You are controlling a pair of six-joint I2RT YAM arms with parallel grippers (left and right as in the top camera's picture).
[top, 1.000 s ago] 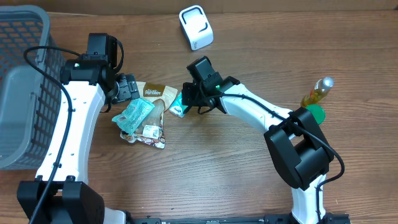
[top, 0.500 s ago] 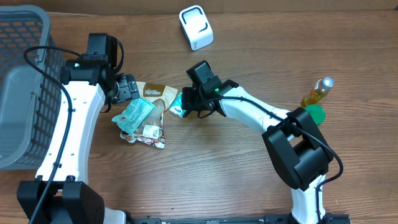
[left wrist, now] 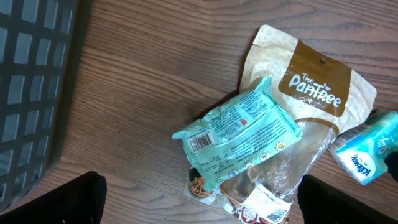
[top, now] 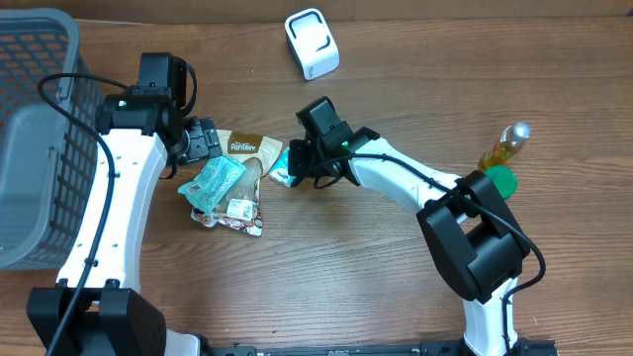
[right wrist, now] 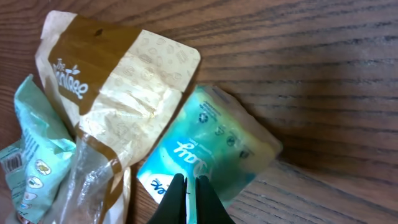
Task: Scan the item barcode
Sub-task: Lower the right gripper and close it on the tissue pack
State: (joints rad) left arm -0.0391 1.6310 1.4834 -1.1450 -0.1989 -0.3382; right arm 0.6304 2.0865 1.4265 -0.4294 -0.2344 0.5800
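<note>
A white barcode scanner [top: 312, 43] stands at the back of the table. A teal tissue pack [top: 281, 169] [right wrist: 214, 143] lies beside a brown Pantree bag [top: 242, 148] [left wrist: 311, 81]. A teal snack packet [top: 213, 183] [left wrist: 242, 137] rests on that bag, with a printed barcode [left wrist: 200, 142] facing up. My right gripper [top: 297, 164] [right wrist: 191, 193] is shut, its tips down over the tissue pack's near edge; I cannot tell whether they pinch the wrapper. My left gripper [top: 203, 138] [left wrist: 202, 202] stands wide open above the snack packet and bag, holding nothing.
A grey mesh basket [top: 30, 138] [left wrist: 31, 93] fills the left side. At the right edge, a yellow bottle [top: 504, 146] stands next to a green object [top: 501, 180]. Bare wooden table lies in front of the packets.
My right gripper has shifted slightly back toward me over the tissue pack. The left arm and the packets have stayed still.
</note>
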